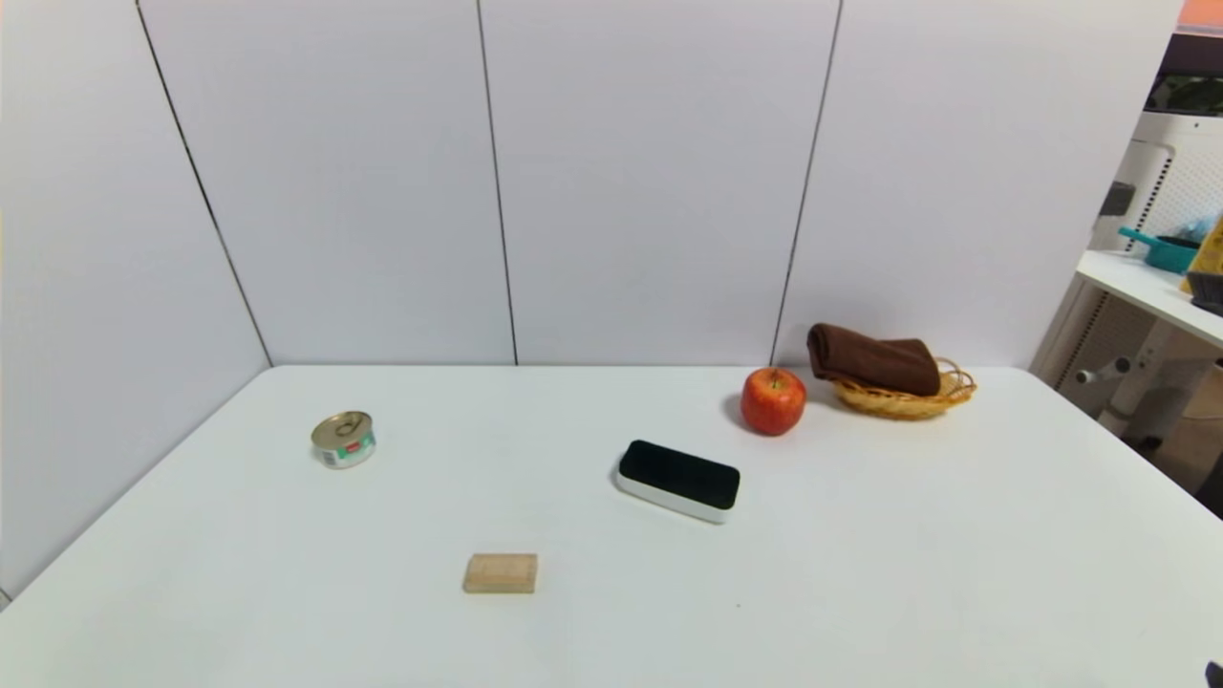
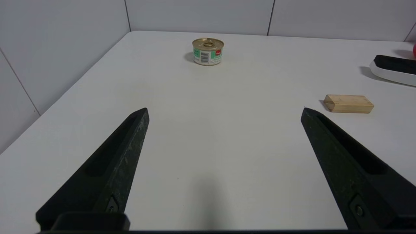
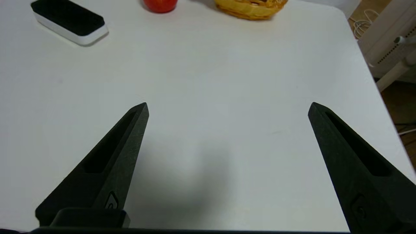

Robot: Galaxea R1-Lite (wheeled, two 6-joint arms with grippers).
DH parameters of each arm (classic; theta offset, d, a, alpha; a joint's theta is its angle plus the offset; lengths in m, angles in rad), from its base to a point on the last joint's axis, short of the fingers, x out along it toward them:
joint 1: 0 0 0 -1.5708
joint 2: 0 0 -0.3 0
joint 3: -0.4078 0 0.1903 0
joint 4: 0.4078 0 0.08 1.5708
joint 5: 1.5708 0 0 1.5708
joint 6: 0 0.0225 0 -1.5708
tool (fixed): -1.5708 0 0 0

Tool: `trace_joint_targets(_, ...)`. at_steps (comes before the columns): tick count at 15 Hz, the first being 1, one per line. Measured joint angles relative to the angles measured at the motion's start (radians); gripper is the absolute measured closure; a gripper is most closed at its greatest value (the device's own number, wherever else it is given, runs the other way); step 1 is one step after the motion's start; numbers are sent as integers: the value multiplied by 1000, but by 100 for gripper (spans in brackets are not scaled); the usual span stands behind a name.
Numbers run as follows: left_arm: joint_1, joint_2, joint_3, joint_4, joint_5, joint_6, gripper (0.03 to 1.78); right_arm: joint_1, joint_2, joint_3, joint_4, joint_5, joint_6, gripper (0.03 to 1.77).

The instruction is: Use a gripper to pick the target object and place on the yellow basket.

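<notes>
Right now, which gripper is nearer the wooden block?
Left, as far as I can judge. The left gripper hovers over the table's left part, the block just beyond one finger; the right gripper hovers at the right, the block outside its view.

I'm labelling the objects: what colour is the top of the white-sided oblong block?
Black, showing best in the head view.

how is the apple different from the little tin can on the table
The apple is red and rounded, while the tin can is a short cylinder with a flat, gold-coloured lid. The can carries a printed label; the apple shows none. The apple sits beside the basket, the can far from it. Both rest on the table.
</notes>
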Motion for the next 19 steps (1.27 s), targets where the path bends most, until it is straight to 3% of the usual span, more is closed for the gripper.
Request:
trace_joint_targets(5,0,0,0,0,0,0,12,13,-257,318,-196,-33,33,11)
trace_joint_targets(10,0,0,0,0,0,0,12,23,-430,353,-236,-54,148,11)
trace_joint_targets(19,0,0,0,0,0,0,12,24,-470,355,-241,-66,173,11)
